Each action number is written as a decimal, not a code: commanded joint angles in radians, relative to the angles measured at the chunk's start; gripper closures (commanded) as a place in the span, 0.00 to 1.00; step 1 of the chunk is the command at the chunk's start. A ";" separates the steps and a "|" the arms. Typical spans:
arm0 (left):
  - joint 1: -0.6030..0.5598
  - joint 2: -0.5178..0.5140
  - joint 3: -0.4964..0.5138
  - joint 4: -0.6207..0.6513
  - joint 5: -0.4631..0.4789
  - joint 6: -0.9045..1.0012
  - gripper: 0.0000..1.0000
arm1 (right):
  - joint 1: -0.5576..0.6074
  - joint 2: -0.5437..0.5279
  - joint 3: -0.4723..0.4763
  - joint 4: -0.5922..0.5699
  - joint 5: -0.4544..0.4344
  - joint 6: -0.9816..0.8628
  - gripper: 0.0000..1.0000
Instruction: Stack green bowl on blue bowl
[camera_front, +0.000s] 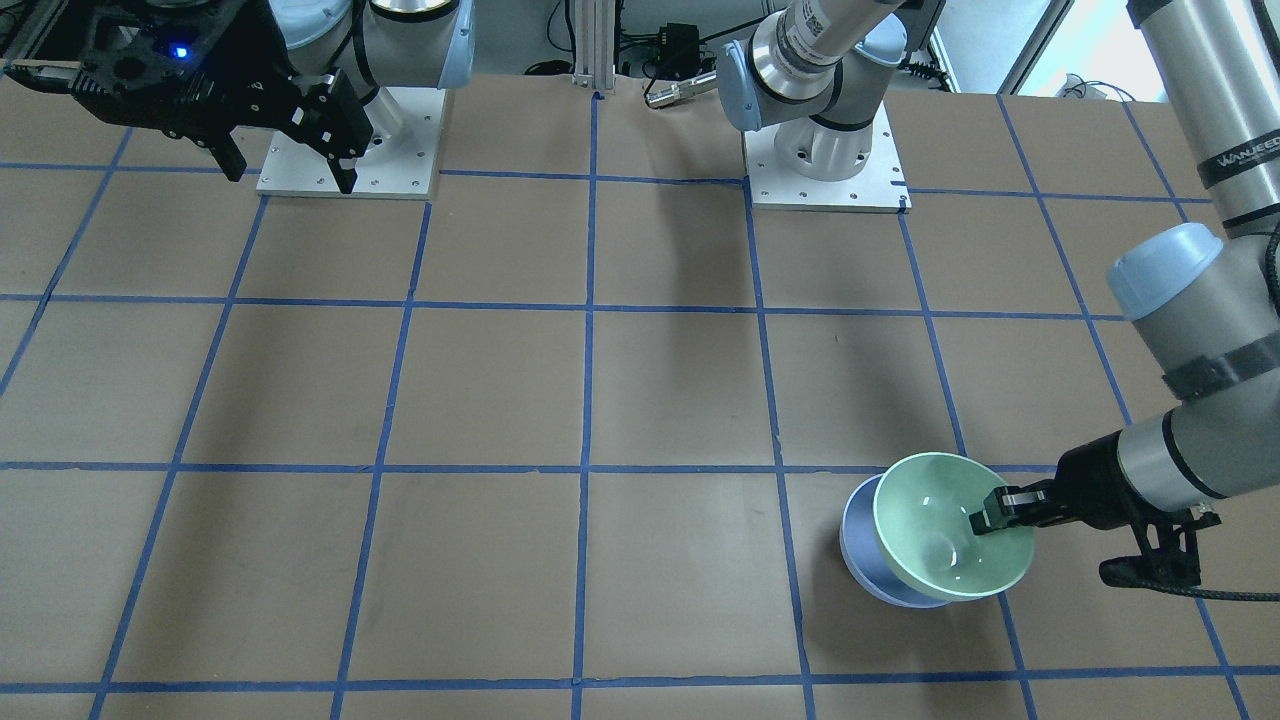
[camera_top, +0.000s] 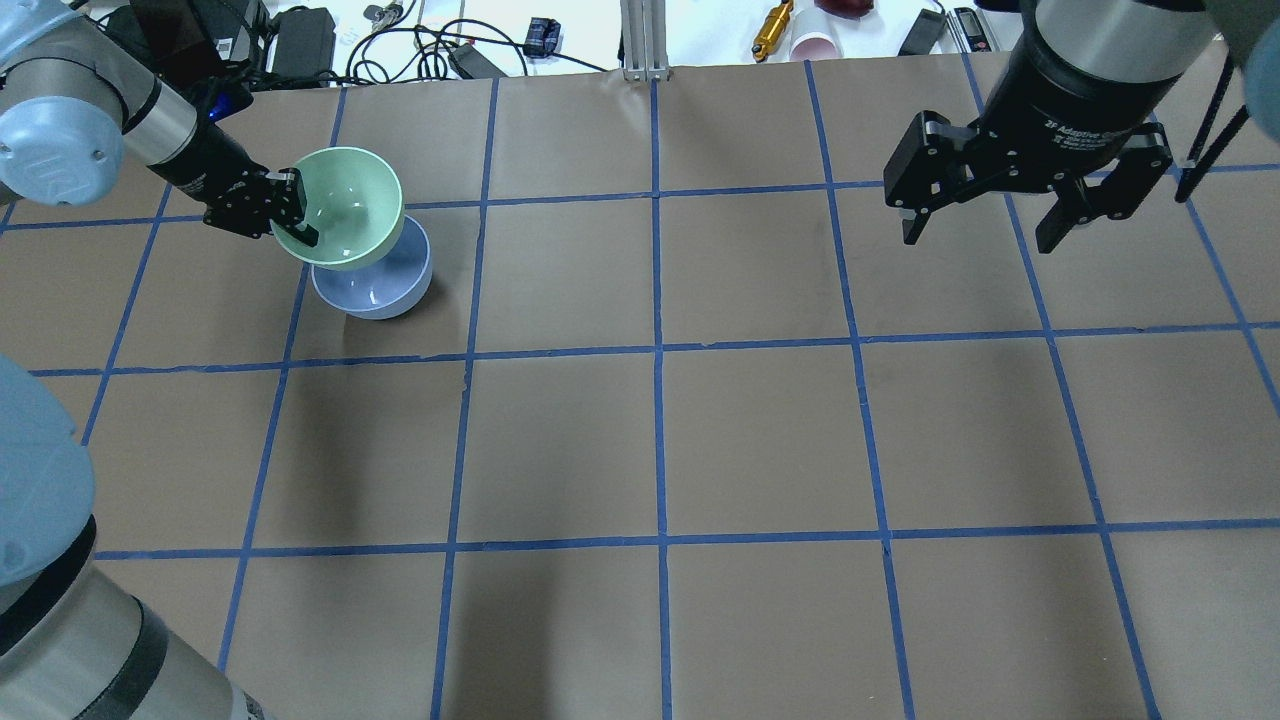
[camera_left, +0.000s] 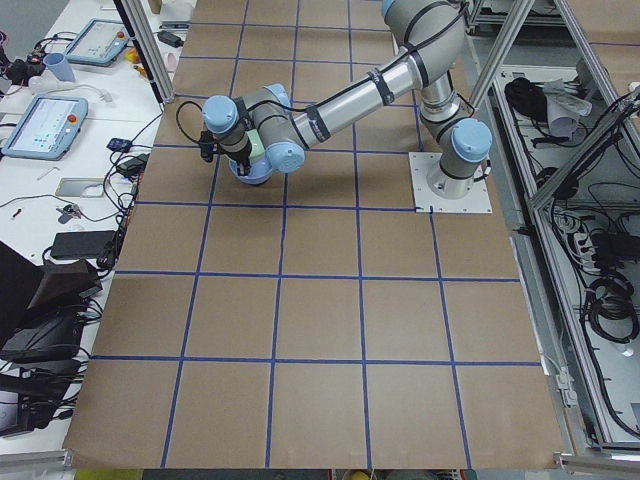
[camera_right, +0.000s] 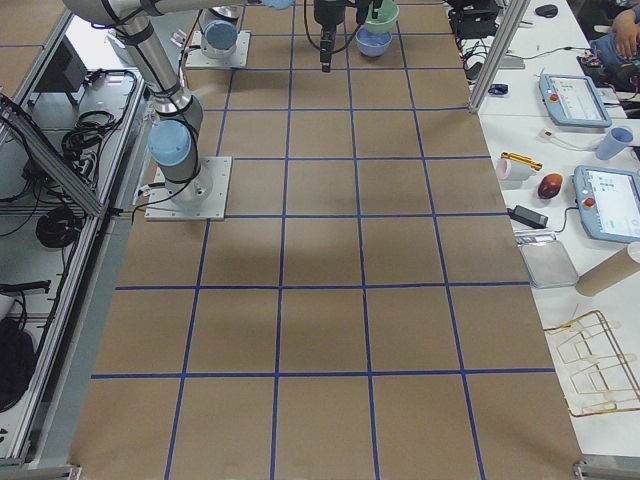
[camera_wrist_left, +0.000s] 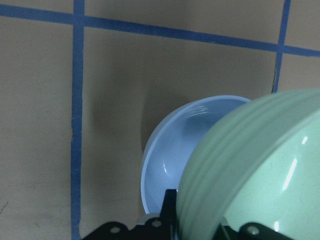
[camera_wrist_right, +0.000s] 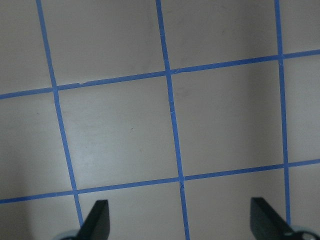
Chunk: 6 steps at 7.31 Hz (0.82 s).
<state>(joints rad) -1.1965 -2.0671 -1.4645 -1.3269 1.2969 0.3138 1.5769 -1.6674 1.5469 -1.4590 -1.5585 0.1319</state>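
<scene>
left end effector (camera_top: 292, 212) clamps green bowl (camera_top: 350, 205) by its rim, tilted partly over blue bowl (camera_top: 385, 290); seating and release remain; right end effector (camera_top: 978, 240) open.

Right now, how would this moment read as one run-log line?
left gripper: shut on green bowl rim | green bowl: tilted, partly over blue bowl, not nested | right gripper: open, empty

the green bowl (camera_front: 940, 545) and blue bowl (camera_top: 375, 292) are smooth and glossy, like glazed ceramic or hard plastic, with bright highlights inside. the surface (camera_front: 480, 390) is matt brown paper crossed by smooth blue tape (camera_front: 585, 467). the left claw (camera_front: 990, 516) and right claw (camera_top: 977, 240) look matt black, the arm tube (camera_front: 1210, 90) satin grey metal.
</scene>
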 joint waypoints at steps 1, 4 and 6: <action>0.000 0.002 -0.011 -0.003 0.001 0.001 0.18 | 0.000 0.000 0.001 0.000 0.000 0.000 0.00; -0.009 0.048 -0.002 -0.027 0.012 -0.002 0.12 | 0.000 0.000 -0.001 -0.001 0.000 0.000 0.00; -0.105 0.102 0.013 -0.031 0.132 -0.004 0.12 | 0.000 0.000 -0.001 -0.001 0.000 0.000 0.00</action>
<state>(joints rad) -1.2400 -2.0004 -1.4614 -1.3539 1.3489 0.3119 1.5769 -1.6675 1.5471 -1.4604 -1.5585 0.1319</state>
